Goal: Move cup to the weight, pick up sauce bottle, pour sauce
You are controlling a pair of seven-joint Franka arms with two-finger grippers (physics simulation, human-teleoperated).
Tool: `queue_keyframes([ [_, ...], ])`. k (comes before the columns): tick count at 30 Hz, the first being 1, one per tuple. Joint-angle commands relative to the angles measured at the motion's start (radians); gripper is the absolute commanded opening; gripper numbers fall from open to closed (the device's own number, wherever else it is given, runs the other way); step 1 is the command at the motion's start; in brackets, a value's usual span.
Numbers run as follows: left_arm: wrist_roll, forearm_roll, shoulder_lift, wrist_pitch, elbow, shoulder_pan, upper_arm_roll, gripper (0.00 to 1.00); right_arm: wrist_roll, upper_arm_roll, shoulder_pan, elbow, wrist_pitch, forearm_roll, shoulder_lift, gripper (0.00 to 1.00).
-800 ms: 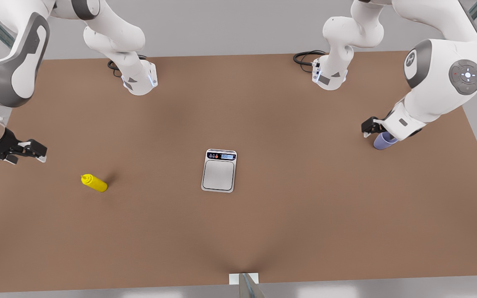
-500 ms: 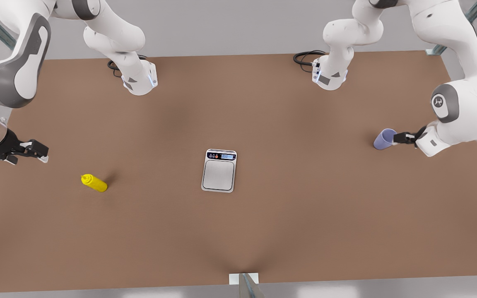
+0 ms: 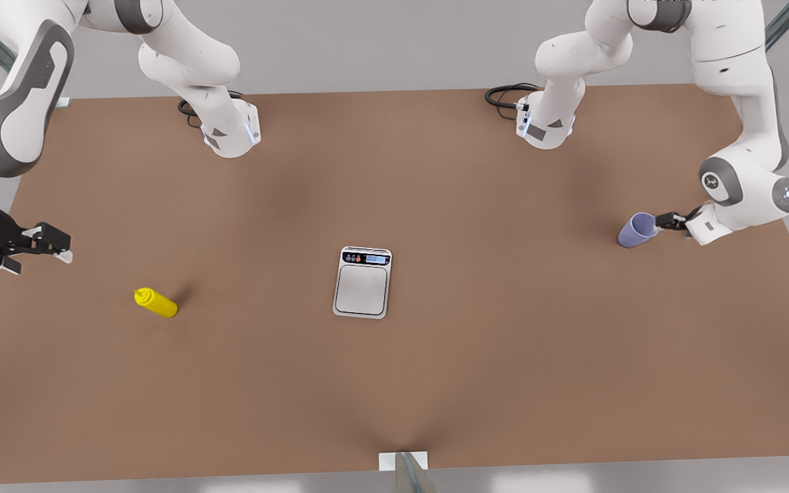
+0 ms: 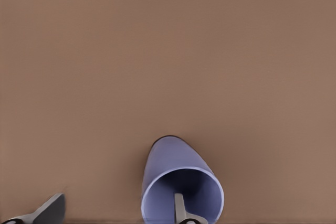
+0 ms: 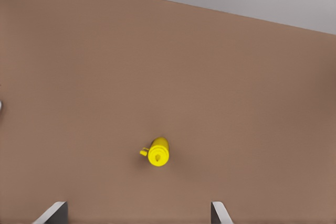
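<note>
Table: brown table (image 3: 435,383) fills your front view under a grey surround, with both arm bases bolted along its 12 o'clock edge.
Weight: you find the weight (image 3: 362,282) lying flat near the table's centre, its dark display strip toward 12 o'clock and its steel plate bare.
Cup: the cup (image 3: 637,230) sits out at 3 o'clock from the weight, well apart from it; in the front view its mouth faces the left hand. In the left wrist view the cup (image 4: 180,182) looks into the camera with its open mouth.
Left hand: your left hand (image 3: 668,221) is at the cup's rim on the front view's right. Its fingers are spread, one finger (image 4: 180,209) inside the cup's mouth and the other (image 4: 50,209) outside, apart from the wall. Nothing is pinched yet.
Sauce bottle: the sauce bottle (image 3: 155,302) stands at 9 o'clock from the weight, well apart from it, nozzle leaning toward 10 o'clock in the front view. In the right wrist view you see the bottle (image 5: 157,152) from above, alone on the table.
Right hand: your right hand (image 3: 59,248) hangs over the table's 9 o'clock edge, near the bottle but not touching it. Its fingers (image 5: 52,212) are spread wide and hold nothing.
</note>
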Motion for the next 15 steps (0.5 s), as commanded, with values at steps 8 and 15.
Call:
queue_keyframes([
  [8, 0.012, -0.002, 0.034, 0.092, -0.064, 0.015, 0.0, 1.0, 0.002, 0.0, 0.0, 0.0, -0.002, 0.0, 0.001, 1.0],
  [15, 0.011, -0.07, 0.069, 0.127, -0.066, 0.018, -0.001, 0.37, -0.002, 0.0, 0.0, 0.0, -0.003, 0.002, 0.006, 1.0],
])
